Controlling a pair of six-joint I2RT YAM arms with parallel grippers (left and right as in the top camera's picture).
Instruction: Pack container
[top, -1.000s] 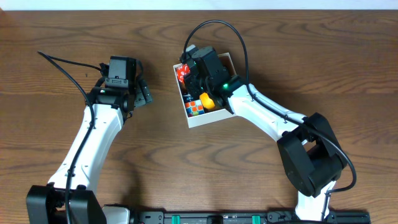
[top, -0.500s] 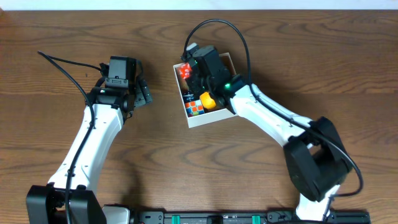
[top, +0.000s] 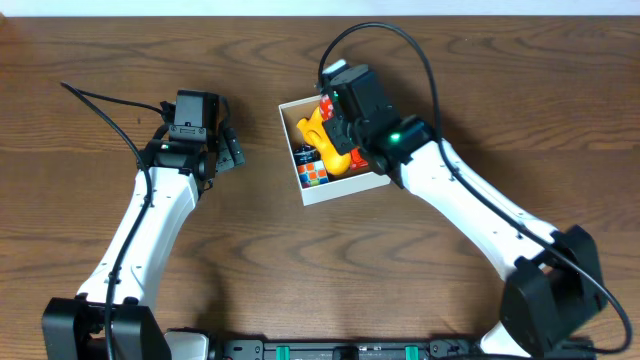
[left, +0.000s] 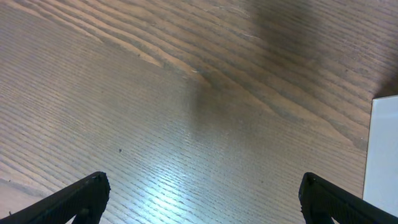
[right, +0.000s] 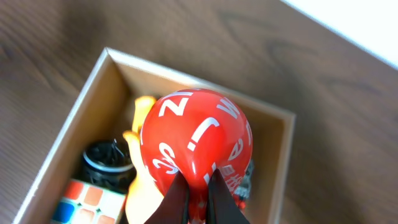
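The container (top: 345, 187) is a white cardboard box with a brown inside at the table's middle. It also shows in the right wrist view (right: 93, 93). In it lie an orange toy (top: 322, 135), a colour cube (top: 315, 175) and a black round thing (right: 109, 163). My right gripper (right: 197, 199) is shut on a red balloon with white letters (right: 196, 143) and holds it over the box. In the overhead view only a bit of the red balloon (top: 326, 108) shows by the arm. My left gripper (left: 199, 196) is open and empty over bare wood, left of the box.
The box's white wall (left: 382, 155) shows at the right edge of the left wrist view. A black cable (top: 95, 100) runs across the table at the far left. The pale table edge (right: 348, 25) lies beyond the box.
My right gripper has moved right and toward the far side of the box with the red balloon, uncovering the orange toy. The left arm has not moved.
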